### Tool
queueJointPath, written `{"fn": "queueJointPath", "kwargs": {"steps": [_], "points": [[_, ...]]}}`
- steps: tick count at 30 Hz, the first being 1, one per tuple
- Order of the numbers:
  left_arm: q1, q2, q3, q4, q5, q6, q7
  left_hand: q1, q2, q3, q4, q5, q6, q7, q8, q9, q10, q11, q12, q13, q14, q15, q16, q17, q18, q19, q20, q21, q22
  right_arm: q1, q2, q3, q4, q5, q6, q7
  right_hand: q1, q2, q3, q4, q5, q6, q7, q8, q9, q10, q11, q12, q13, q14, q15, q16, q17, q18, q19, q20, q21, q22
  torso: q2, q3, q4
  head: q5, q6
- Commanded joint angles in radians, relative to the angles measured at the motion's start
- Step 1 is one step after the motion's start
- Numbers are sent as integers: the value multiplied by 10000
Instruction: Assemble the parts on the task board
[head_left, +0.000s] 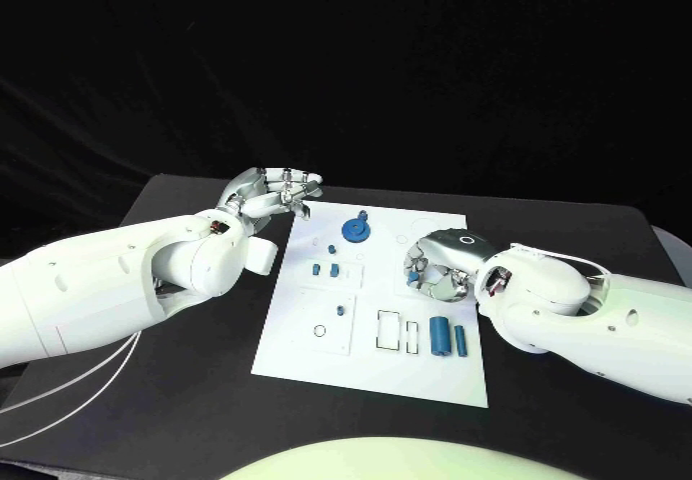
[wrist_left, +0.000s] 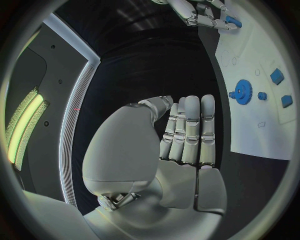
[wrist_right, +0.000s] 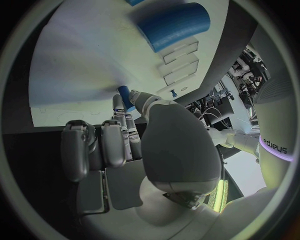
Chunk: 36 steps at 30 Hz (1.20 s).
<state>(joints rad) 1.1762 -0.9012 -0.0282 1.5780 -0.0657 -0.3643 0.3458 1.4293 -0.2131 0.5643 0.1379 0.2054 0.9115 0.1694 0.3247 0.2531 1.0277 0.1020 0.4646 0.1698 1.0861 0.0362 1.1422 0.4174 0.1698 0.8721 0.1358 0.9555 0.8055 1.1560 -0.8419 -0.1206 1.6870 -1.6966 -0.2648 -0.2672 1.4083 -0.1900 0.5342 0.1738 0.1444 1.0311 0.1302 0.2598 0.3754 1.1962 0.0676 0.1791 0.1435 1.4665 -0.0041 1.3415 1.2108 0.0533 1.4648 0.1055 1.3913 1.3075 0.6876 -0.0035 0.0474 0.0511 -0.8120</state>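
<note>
The white task board (head_left: 378, 355) lies in the middle of the black table. On it are a blue gear (head_left: 355, 232) near the far edge, small blue blocks (head_left: 325, 269) at its left, and two blue cylinders (head_left: 438, 334) lying side by side at the near right. My right hand (head_left: 440, 265) hovers over the board's right side and pinches a small blue part (wrist_right: 125, 95) between thumb and finger. My left hand (head_left: 271, 195) hangs at the board's far left corner, holding nothing, its fingers (wrist_left: 190, 127) side by side. The gear (wrist_left: 242, 91) lies beside that hand.
A black-outlined rectangular slot (head_left: 392, 331) and a small ring (head_left: 320, 329) mark the board's near half. A small blue peg (head_left: 340, 310) stands near the middle. Bare black table (head_left: 173, 400) surrounds the board on both sides.
</note>
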Motion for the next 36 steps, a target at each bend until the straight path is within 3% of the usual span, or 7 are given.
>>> {"fn": "queueJointPath", "kwargs": {"steps": [1, 12, 18, 22, 27, 36], "points": [[-17, 9, 7, 17, -45, 160, 50, 50, 26, 8, -47, 20, -24, 38, 0, 6, -75, 11, 38, 10, 8, -21, -31, -16, 136, 57, -9, -33, 4, -24, -61, -5, 196, -82, -648, -110, -35, 132, 49, 13, -4, 105, -6, 71, 36, 116, -24, 41, 32, 295, -67, 68, 14, -142, 294, -95, 58, 1891, -4, 2, -2, 8, -3], [-17, 54, 7, -30, -45, 159, 52, 50, 26, 8, -47, 20, -24, 38, 0, 6, -75, 11, 38, 10, 8, -21, -31, -16, 136, 57, -9, -33, 4, 204, -571, 97, 1350, 360, -1369, -183, -1, 143, 84, -57, 11, 172, -56, 137, 90, 212, -73, 40, 54, 303, -110, 80, 28, -154, 320, -134, 115, 1923, -23, -6, -18, 33, 19], [-18, 100, 7, -58, -45, 167, 56, 50, 26, 8, -47, 20, -24, 38, 0, 6, -75, 11, 38, 10, 8, -21, -31, -16, 136, 57, -9, -33, 4, 264, -273, 114, 1691, 1191, -1524, 70, 25, 160, 113, -97, 57, 174, -57, 153, 110, 224, -79, 22, 58, 301, -121, 74, 17, -145, 303, -149, 77, 1911, -23, -14, -27, 79, 46], [-18, 150, 7, -83, -45, 176, 56, 50, 26, 8, -47, 20, -24, 38, 0, 6, -75, 11, 38, 10, 8, -21, -31, -16, 136, 57, -9, -33, 4, 240, 267, 97, 1656, 1561, -1525, 245, 31, 159, 118, -110, 71, 169, -54, 154, 114, 222, -79, 14, 57, 301, -123, 72, 14, -139, 291, -152, 50, 1900, -30, -5, -22, 135, 40], [-18, 234, 7, -113, -44, 192, 53, 50, 26, 8, -47, 20, -24, 38, 0, 6, -75, 11, 38, 10, 8, -21, -31, -16, 136, 57, -9, -33, 4, 102, 1056, 40, 1394, 1739, -1427, 439, 52, 164, 134, -147, 106, 158, -48, 159, 126, 222, -78, -2, 59, 296, -125, 61, -4, -132, 277, -158, 17, 1889, -39, -28, 19, 206, 30], [-17, 335, 7, -127, -41, 222, 28, 50, 26, 8, -47, 20, -24, 38, 0, 6, -75, 11, 38, 10, 8, -21, -31, -16, 136, 57, -9, -33, 4, -450, 2114, -71, 701, 1347, -1246, 673, 63, 167, 143, -171, 127, 148, -43, 161, 133, 219, -75, -13, 59, 294, -125, 54, -14, -128, 267, -162, -5, 1882, 5, -9, -1, 450, -1]]}}
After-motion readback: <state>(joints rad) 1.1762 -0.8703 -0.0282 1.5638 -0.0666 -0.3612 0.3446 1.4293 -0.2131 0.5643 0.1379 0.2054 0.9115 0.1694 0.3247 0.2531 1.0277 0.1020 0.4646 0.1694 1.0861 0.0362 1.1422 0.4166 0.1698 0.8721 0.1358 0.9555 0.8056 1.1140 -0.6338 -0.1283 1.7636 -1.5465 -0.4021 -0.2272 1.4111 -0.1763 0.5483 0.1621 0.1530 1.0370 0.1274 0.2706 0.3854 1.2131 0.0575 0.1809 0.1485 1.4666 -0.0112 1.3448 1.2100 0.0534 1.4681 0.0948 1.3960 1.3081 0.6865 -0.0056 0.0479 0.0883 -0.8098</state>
